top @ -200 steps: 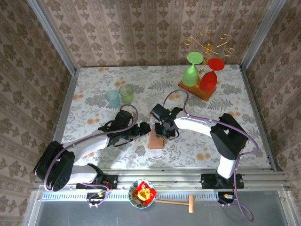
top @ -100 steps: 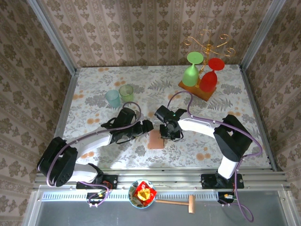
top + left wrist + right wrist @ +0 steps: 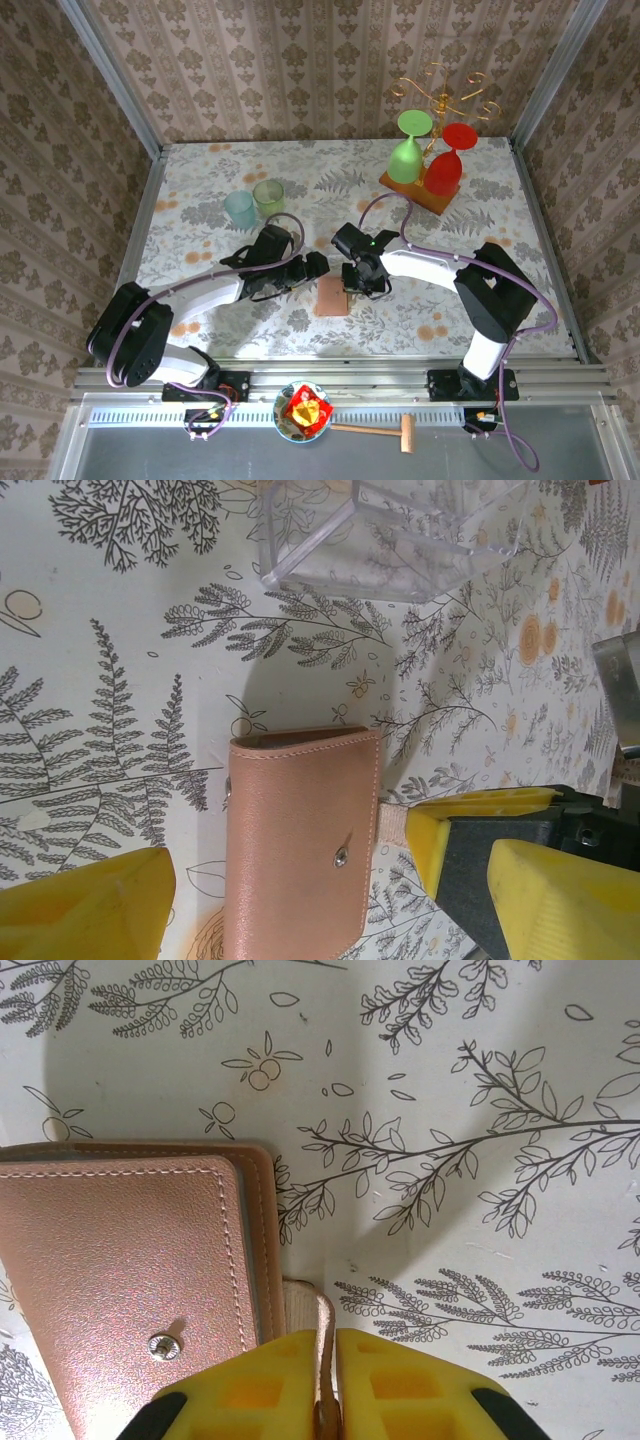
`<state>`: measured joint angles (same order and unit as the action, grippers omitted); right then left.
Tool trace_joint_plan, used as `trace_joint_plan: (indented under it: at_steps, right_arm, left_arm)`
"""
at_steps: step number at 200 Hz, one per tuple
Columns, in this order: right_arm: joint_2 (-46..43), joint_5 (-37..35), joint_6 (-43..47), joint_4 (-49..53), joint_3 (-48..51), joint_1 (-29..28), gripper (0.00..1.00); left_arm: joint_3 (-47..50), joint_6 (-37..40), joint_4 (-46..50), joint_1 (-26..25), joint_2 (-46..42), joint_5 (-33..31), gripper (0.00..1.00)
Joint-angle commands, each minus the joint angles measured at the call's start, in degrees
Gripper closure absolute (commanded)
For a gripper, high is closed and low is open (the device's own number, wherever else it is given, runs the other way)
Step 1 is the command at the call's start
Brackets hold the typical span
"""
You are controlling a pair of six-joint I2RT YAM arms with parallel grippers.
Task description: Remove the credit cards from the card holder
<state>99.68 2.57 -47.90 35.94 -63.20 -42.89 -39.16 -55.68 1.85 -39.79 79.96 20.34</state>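
So the card holder point(image 3: 333, 297) is lying flat on the floral table point(image 3: 200, 180), folded shut, with its salmon-brown outside and a little snap stud point(image 3: 165, 1344) facing up. A pale strap tab point(image 3: 300, 1305) sticks out from its right side, and the right gripper point(image 3: 328, 1355) has its yellow fingers pinched tight on that tab, right at the holder's edge.

The left gripper point(image 3: 312, 268) sits just off the holder's far-left corner. Its fingers are spread wide and it's got nothing in them. From its wrist cam, the holder lies between the two yellow fingertips.

That same cam shows a clear plastic box point(image 3: 390, 530) a bit past the holder's short end, not touching it.

Further out from the holder, off to the far left, there's a pale blue cup point(image 3: 240, 208) and a green cup point(image 3: 269, 198) side by side. To the far right is a wooden stand point(image 3: 415, 192) with a green glass point(image 3: 405, 155) and a red glass point(image 3: 445, 165) on it. On the near side of the holder, past the table edge, there's a bowl point(image 3: 303, 410) holding something red and yellow, and a wooden mallet point(image 3: 385, 430).
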Motion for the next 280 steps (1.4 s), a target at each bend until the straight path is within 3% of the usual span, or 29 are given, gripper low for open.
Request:
trace_joint_plan:
  at_steps: [1,46,102,131,204,280]
  right_arm:
    - [-2.1,-2.1,0.8,1.5,0.1,0.2,0.89]
    - [-5.7,-2.8,1.4,4.1,-1.2,0.2,0.92]
    - [-10.1,-2.9,1.3,6.8,-3.2,0.0,0.93]
    - [-10.9,-3.4,0.9,7.1,-4.7,-0.7,0.93]
    - [-7.9,-3.8,0.0,6.9,-9.5,-3.7,0.93]
    - [-4.1,-3.8,-2.8,4.6,-13.8,-7.0,0.93]
  left_arm:
    - [-2.2,0.9,-0.4,-0.1,1.0,0.9,0.18]
    - [-3.4,1.8,-1.8,1.0,1.5,3.8,0.18]
    - [-3.8,5.5,3.3,2.9,-1.5,1.7,0.17]
    - [-1.7,5.2,1.8,5.1,-3.2,2.2,0.26]
    - [0.8,9.1,4.0,11.2,-8.1,4.9,0.20]
    - [1.0,14.3,5.5,12.6,-10.3,8.4,0.18]
